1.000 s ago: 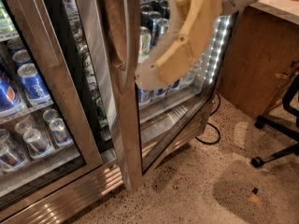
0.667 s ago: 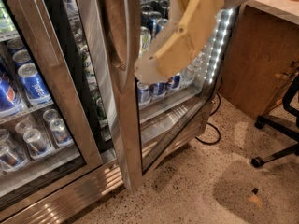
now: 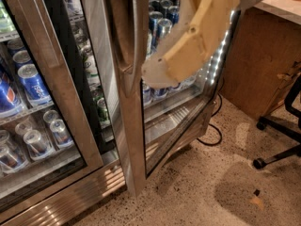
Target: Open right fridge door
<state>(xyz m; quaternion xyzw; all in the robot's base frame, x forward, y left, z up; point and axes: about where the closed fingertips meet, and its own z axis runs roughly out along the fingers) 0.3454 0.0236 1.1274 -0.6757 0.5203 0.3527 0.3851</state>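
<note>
The right fridge door (image 3: 130,140) stands partly swung out, its wide steel handle-side edge turned toward me and its glass pane (image 3: 171,121) angling back to the right. Its vertical bar handle (image 3: 123,32) runs along that edge at the top. My cream-coloured arm comes down from the upper right. Its end, the gripper (image 3: 149,74), sits right against the inner side of the door edge, just beside the handle. Cans show behind the pane.
The left glass door (image 3: 56,107) is closed, with blue Pepsi cans (image 3: 32,81) behind it. A wooden counter side (image 3: 263,60) stands on the right, with an office chair base (image 3: 282,145) and a black cable (image 3: 211,135) on the speckled floor.
The arm's end has barely moved along the door edge. The door's angle looks slightly wider.
</note>
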